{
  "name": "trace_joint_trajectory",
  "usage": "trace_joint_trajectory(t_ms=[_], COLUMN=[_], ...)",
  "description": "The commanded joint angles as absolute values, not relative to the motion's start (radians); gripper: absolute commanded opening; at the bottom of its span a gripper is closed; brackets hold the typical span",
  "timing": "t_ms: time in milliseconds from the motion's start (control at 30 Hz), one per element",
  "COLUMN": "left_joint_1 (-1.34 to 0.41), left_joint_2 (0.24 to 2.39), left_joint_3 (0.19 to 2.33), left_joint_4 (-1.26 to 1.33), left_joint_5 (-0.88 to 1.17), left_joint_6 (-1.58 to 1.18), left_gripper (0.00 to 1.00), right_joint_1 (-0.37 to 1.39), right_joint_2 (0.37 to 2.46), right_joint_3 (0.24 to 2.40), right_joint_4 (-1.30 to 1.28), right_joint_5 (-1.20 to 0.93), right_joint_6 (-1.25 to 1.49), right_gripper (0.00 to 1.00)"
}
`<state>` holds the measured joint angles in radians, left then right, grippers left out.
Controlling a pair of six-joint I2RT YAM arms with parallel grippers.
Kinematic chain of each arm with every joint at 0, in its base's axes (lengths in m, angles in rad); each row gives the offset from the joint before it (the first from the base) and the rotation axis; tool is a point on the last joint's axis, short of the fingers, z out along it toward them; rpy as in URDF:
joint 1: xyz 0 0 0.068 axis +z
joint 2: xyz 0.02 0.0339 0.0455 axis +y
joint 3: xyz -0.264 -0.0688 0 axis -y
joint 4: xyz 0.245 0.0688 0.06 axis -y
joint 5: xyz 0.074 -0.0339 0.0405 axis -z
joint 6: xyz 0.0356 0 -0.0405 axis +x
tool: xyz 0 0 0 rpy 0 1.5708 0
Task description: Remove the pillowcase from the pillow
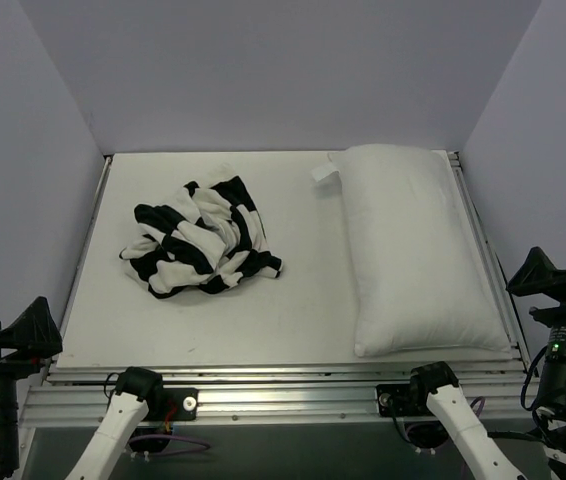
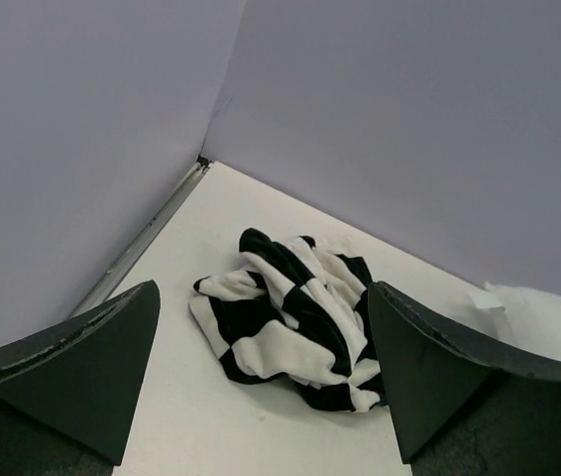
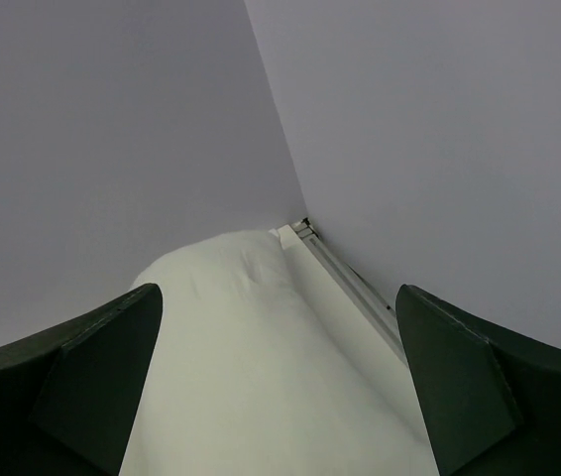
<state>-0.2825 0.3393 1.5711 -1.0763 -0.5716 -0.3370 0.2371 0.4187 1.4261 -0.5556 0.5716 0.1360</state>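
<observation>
The pillowcase lay crumpled left of the pillow, apparently fully off; left hand and right hand gaped empty.

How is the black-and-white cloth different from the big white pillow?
The pillowcase has black and white patches, while the pillow is plain white. The pillowcase is crumpled in a small heap, but the pillow lies smooth, plump and stretched out long. The pillowcase sits on the left and the pillow on the right, with a gap between them. Both are soft things lying on the same white table.
</observation>
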Motion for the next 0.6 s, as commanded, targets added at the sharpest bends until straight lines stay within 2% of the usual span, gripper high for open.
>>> trace_joint_trajectory(t_ms=[0,567], left_joint_1=[-0.288,-0.288], left_joint_2=[0.319,0.342], left_joint_3=[1.529,1.439], left_joint_4=[-1.109,-1.085], left_joint_5=[-0.597,-0.601], left_joint_6=[-0.344,-0.341], left_gripper=[0.94,0.94], right_joint_1=[0.247,0.258], right_joint_2=[0.394,0.387], right_joint_3=[1.405,1.335], right_joint_4=[-0.546,-0.508], right_joint_5=[0.600,0.601], right_joint_6=[0.123,0.118], right_gripper=[0.99,1.00])
